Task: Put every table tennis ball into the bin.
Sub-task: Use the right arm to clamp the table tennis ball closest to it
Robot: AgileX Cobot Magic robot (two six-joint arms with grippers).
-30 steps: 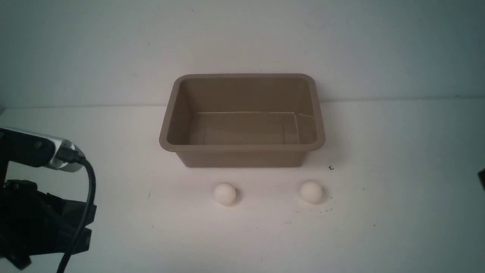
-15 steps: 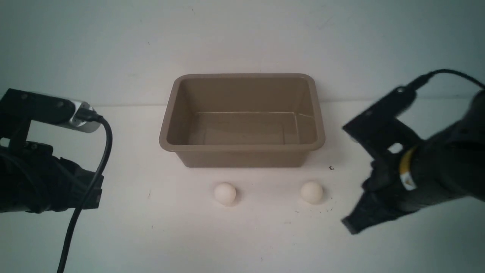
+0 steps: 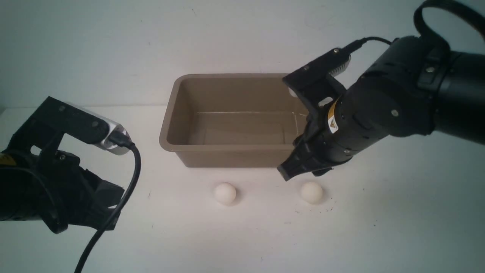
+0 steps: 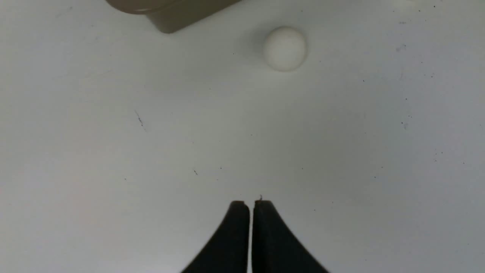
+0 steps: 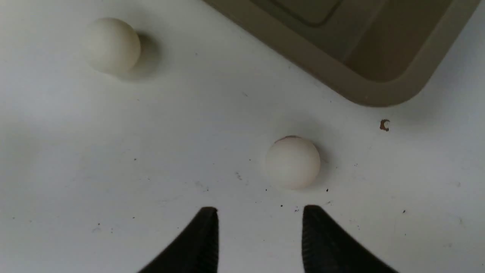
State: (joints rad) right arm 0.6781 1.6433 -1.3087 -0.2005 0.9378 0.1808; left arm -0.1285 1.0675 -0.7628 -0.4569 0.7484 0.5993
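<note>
Your bin (image 3: 227, 148) sat on the white table (image 3: 379, 227) toward the far wall, open side up and with nothing in it. Both balls lay on the table in front of it, outside it: the left ball (image 3: 225, 193) near the middle of the front wall, the right ball (image 3: 312, 192) near the bin's right front corner. The two were well apart, and neither touched the bin.

You had the right arm reaching in from the right, across the bin's right end, with its tip well up over the table near the right ball. The right fingers (image 5: 201, 246) were spread with nothing between them. In the right wrist view the right ball (image 5: 293, 162) lay just ahead of the tips – not yet inside the gap, and closer to one finger than to the other. That view also showed the left ball (image 5: 111, 44) farther off, the bin's rounded corner (image 5: 314, 62) and a small brown speck (image 5: 384, 124) on the table beside that corner.

Your left arm was held well up at the left edge of the table, well apart from bin and balls. The left fingers (image 4: 235, 235) were pressed together and held nothing – only bare table lay between them and the left ball (image 4: 285, 48).
</note>
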